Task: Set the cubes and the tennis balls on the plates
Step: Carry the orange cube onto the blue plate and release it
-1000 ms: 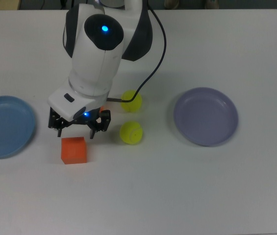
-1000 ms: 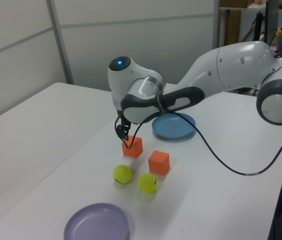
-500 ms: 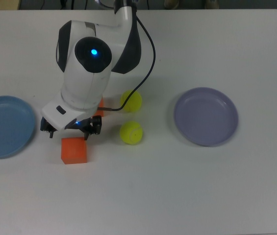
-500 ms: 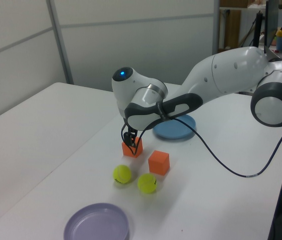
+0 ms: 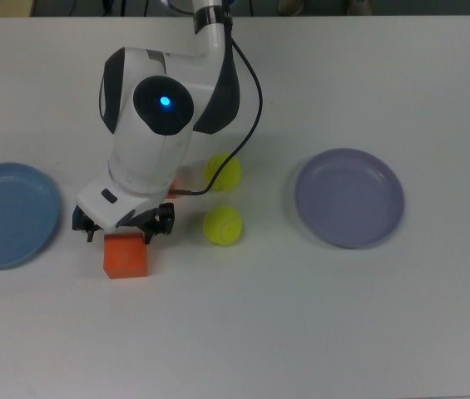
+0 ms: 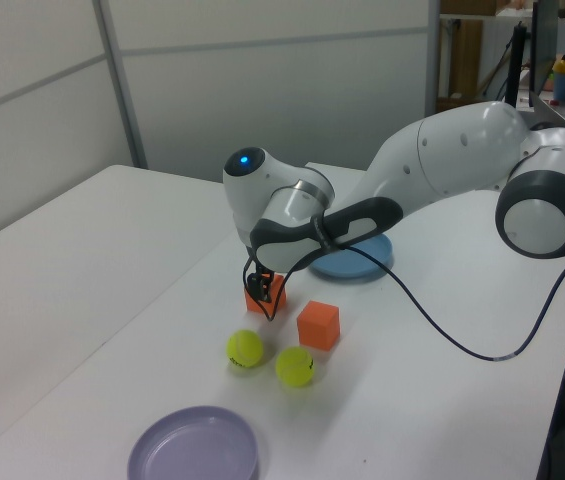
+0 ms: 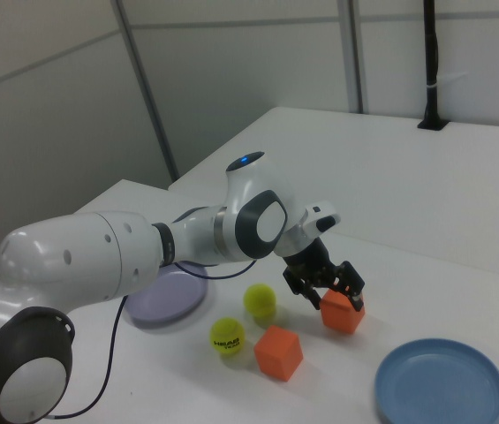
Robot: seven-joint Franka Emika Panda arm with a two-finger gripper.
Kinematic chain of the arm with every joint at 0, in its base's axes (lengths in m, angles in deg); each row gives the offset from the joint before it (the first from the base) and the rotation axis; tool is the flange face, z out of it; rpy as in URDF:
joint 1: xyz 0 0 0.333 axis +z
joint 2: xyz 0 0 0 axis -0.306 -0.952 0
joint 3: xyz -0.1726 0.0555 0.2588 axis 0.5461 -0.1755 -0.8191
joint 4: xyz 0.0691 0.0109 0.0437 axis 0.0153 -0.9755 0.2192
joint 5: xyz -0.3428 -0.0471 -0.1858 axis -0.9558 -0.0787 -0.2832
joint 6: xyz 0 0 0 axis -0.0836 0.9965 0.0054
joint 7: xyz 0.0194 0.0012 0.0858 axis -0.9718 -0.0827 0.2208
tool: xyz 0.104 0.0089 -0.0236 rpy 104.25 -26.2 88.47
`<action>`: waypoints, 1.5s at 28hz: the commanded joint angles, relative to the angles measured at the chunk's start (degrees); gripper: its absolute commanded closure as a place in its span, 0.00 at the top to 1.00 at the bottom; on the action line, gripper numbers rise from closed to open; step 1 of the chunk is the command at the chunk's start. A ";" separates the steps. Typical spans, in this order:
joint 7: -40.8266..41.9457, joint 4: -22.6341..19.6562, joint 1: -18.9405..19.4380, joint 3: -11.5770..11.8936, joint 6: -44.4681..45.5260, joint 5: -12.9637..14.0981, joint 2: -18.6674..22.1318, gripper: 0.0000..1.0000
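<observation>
In the top view, the gripper (image 5: 123,229) sits low over the upper edge of one orange cube (image 5: 126,256), its fingers spread wide to either side of the block's top. The second cube (image 5: 172,184) shows only as an orange sliver beside the arm's body. Two tennis balls lie to the top view's right of the arm, one (image 5: 223,172) above the other (image 5: 222,225). The blue plate (image 5: 6,215) lies at the top view's left edge, the lavender plate (image 5: 349,197) well to the right; both hold nothing. In the left view, the fingers straddle the farther cube (image 6: 265,292), with the nearer cube (image 6: 318,324) just beside it, the balls nearer still, and the lavender plate (image 6: 194,447) at the bottom. In the right view, the open fingers (image 7: 349,280) bracket the cube (image 7: 344,311) nearest the blue plate (image 7: 441,382) without closing on it.
</observation>
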 commanded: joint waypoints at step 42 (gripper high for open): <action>-5.21 -0.39 -13.25 0.35 8.12 0.25 3.96 1.00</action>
